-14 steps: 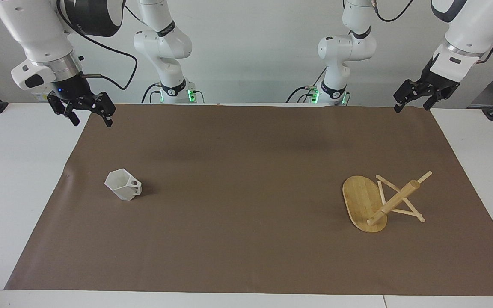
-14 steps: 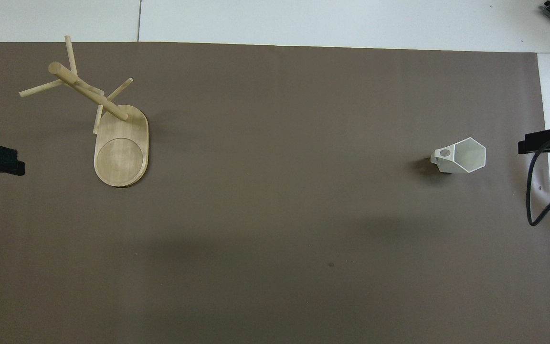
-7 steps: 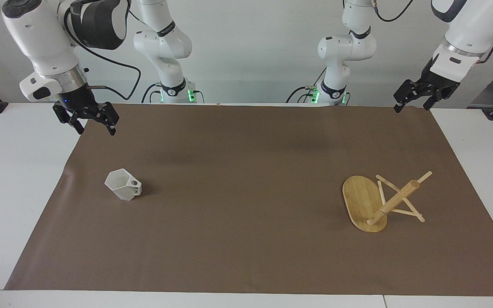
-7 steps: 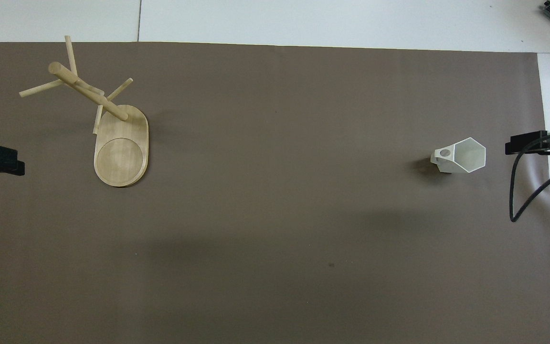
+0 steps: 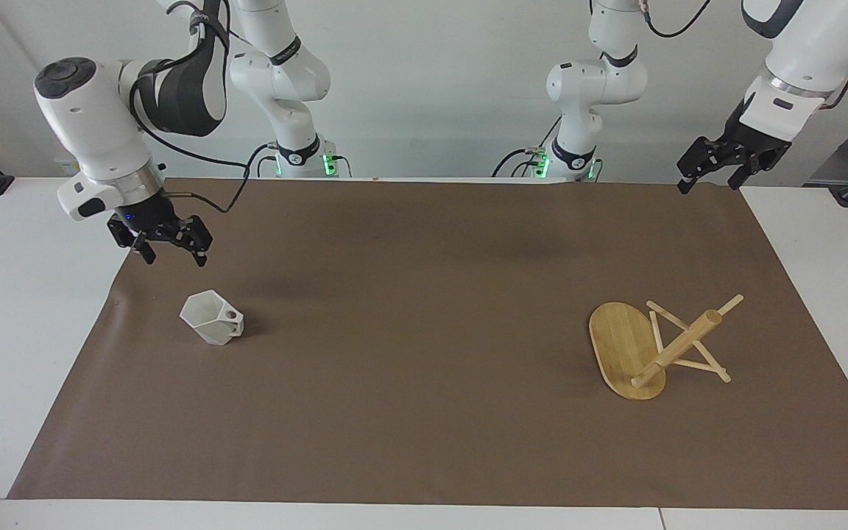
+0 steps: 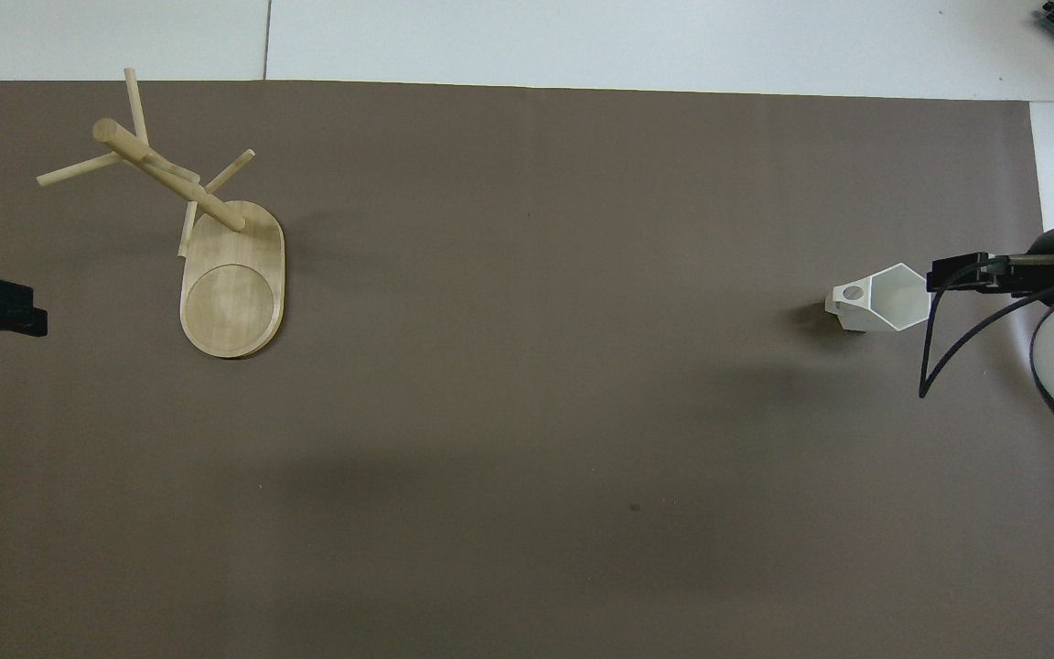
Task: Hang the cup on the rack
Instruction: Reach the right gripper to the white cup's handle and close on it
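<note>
Right gripper (image 5: 171,254) lower and closer to the cup (image 5: 212,327) than a second ago, hanging in the air over the brown mat (image 5: 424,324) just short of the cup's robot-facing side; fingertips spread wide, nothing between them. In the overhead view, black tip of that gripper (image 6: 952,274) now overlapping the cup's (image 6: 884,299) rim edge, with a dark cable looping beneath. Left gripper (image 5: 718,165) unchanged, waiting over the mat's corner at its own end of the table, jaws apart and empty. Cup and rack (image 5: 652,346) both where they were.

Cup: matte white, faceted, hexagonal rim, blocky handle pierced by a round hole, standing upright on the mat toward the right arm's end. Rack (image 6: 207,238): pale bamboo, flat oval base with a circular inlay, thick round post, thin crossing peg sticks; standing on the mat toward the left arm's end, well apart from the cup. Mat smooth and dull brown; table (image 5: 19,294) white around it.
</note>
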Tool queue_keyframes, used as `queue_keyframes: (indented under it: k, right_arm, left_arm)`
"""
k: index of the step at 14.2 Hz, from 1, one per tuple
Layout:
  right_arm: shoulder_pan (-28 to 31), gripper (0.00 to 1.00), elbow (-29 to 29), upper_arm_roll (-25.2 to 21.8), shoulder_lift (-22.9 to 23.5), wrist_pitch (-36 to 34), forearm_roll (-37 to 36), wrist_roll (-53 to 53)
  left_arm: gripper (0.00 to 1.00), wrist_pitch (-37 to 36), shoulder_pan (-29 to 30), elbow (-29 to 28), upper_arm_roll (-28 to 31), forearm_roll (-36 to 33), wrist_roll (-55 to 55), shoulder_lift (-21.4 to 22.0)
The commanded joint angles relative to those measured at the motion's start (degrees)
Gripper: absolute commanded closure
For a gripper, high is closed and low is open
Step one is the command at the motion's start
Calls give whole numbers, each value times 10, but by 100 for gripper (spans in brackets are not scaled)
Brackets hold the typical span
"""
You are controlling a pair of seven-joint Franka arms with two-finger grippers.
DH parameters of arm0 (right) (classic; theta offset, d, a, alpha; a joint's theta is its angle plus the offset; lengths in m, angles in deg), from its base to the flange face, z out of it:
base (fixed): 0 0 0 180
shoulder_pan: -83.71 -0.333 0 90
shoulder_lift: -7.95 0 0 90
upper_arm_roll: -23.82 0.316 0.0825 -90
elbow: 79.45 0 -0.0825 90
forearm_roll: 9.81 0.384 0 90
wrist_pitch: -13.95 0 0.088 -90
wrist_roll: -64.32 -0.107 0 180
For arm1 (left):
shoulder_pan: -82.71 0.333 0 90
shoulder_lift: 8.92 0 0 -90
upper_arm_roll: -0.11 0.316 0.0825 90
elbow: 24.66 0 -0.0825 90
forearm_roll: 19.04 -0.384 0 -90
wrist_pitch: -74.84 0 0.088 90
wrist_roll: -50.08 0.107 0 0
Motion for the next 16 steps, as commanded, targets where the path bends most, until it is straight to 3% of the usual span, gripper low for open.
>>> queue_keyframes:
  k: [1,8,16]
  right_arm:
    - [15,0,2,4,23,42,-4,14]
    - [20,0,4,4,72,100,-4,20]
    - [29,0,34,4,90,159,-4,61]
  left_arm:
    - [0,-1,5,-15,-2,0,8,13]
    - [0,-1,5,-15,-2,0,8,13]
    - [0,-1,5,-15,-2,0,8,13]
